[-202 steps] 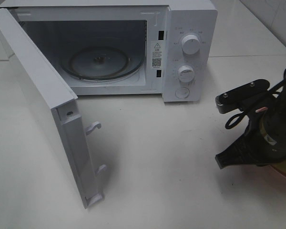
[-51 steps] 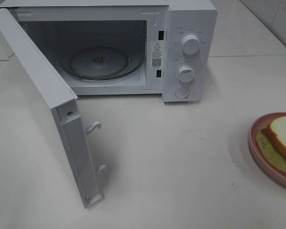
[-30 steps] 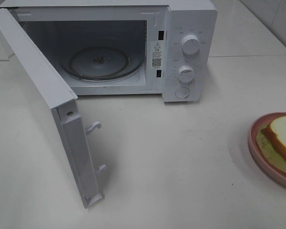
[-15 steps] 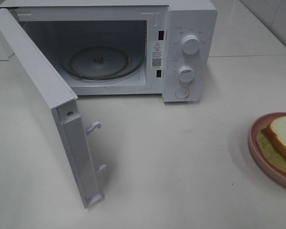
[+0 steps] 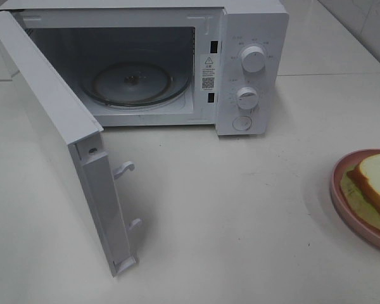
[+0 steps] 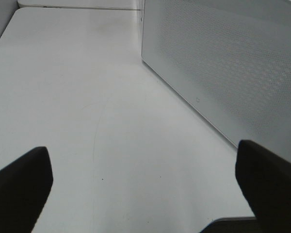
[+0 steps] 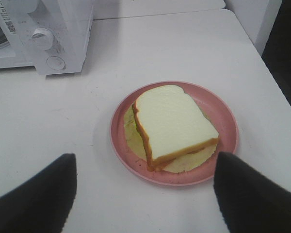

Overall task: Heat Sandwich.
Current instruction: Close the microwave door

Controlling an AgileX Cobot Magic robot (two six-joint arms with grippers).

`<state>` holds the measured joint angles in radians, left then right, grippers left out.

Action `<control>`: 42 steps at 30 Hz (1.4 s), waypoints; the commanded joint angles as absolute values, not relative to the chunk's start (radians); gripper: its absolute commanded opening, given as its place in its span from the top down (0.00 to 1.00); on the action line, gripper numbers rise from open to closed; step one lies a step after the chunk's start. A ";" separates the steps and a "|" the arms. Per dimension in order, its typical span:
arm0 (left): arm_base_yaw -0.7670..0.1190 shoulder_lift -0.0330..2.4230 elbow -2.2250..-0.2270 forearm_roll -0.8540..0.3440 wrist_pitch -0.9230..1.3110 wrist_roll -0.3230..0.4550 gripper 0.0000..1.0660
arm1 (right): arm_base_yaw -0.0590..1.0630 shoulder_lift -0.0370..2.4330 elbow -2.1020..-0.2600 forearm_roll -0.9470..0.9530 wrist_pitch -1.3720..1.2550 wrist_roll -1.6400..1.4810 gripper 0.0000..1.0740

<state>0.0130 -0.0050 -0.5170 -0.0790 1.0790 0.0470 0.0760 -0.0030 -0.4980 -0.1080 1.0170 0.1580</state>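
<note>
The sandwich [image 7: 172, 124] lies flat on a round pink plate [image 7: 224, 116], two thick white slices with brown crust and a pale yellow-green layer spreading out beneath them. It sits inside the plate's rim, a little toward the side nearer the microwave [image 5: 250, 69]. From the high camera the sandwich [image 5: 375, 185] and its plate [image 5: 337, 190] show only partly, cut by the picture's right edge, and they rest on the white table [image 5: 240, 221] well apart from the microwave, to its front and right.

The right gripper [image 7: 145, 199] hangs above the table just short of the plate, its two dark fingers [image 7: 36, 196] spread wide to either side, touching nothing and holding nothing.

The microwave stands at the back of the table with its door [image 5: 63, 145] swung fully out to the left. Inside, the glass turntable [image 5: 134, 83] is bare. Two round knobs [image 5: 252, 59] and a button sit one above the other on its front panel.

The left gripper [image 6: 145, 187] hovers over bare table beside the door's perforated outer face [image 6: 233, 68], its fingers [image 6: 19, 187] parted as wide as they go, gripping nothing.
</note>
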 commanded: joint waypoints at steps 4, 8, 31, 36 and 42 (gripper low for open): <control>0.016 -0.012 -0.515 -0.080 1.070 0.048 0.09 | 0.070 -0.031 -0.498 -0.111 1.003 0.159 0.29; 0.016 -0.012 -0.515 -0.080 1.070 0.048 0.09 | 0.070 -0.031 -0.498 -0.111 1.003 0.159 0.29; 0.016 -0.005 -0.534 -0.086 1.044 0.045 0.09 | 0.070 -0.031 -0.498 -0.111 1.003 0.159 0.29; 0.016 0.038 -0.563 -0.097 0.964 0.045 0.10 | 0.070 -0.031 -0.498 -0.111 1.003 0.159 0.29; 0.016 0.165 -0.561 -0.097 0.897 0.046 0.23 | 0.070 -0.031 -0.498 -0.111 1.003 0.159 0.29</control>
<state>0.0130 0.1580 -0.5580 -0.0930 0.9190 0.0470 0.0760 -0.0030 -0.4980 -0.1070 1.0160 0.1580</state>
